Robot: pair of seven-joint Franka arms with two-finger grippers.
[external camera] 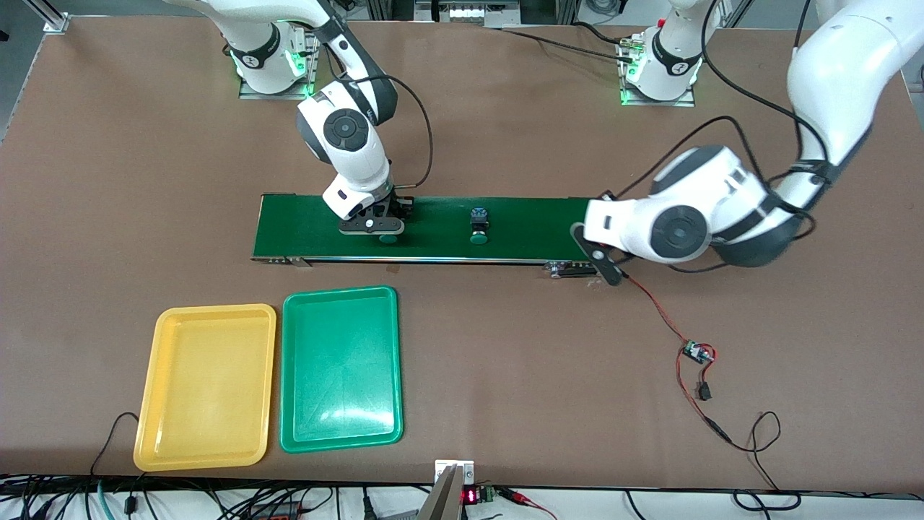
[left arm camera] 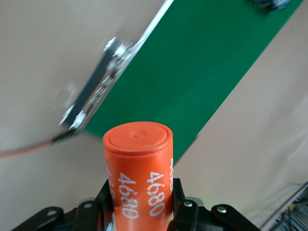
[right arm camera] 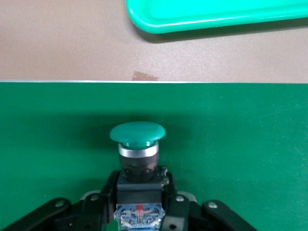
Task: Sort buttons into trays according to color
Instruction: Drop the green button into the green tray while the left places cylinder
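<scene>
Right hand (external camera: 382,225) down on the dark-green conveyor belt (external camera: 520,227), toward the right arm's end of it, fingers (right arm camera: 175,202) clamped on the black-and-blue body of a green-capped push button (right arm camera: 137,144). Button lying on its side on the belt surface, green cap pointing toward the front camera and the belt's nearer edge. In the right wrist view, a corner of the green tray (right arm camera: 216,14) visible past the belt edge, on the brown tabletop (external camera: 505,361).

Second green-capped push button (external camera: 478,225) lying free on the belt near its middle, well apart from the right hand, cap likewise toward the front camera.

Left hand (left arm camera: 142,211) at the left arm's end of the belt, over the belt's metal end bracket (left arm camera: 96,91), clamped on an orange cylinder printed "4680" (left arm camera: 138,168); cylinder jutting out from between the fingers (left arm camera: 180,202).

Green tray (external camera: 339,368) and yellow tray (external camera: 206,386) side by side on the tabletop, nearer to the front camera than the belt, yellow one closer to the right arm's end. Both holding no buttons.

Small circuit board with red and black wires (external camera: 696,352) on the tabletop toward the left arm's end.
</scene>
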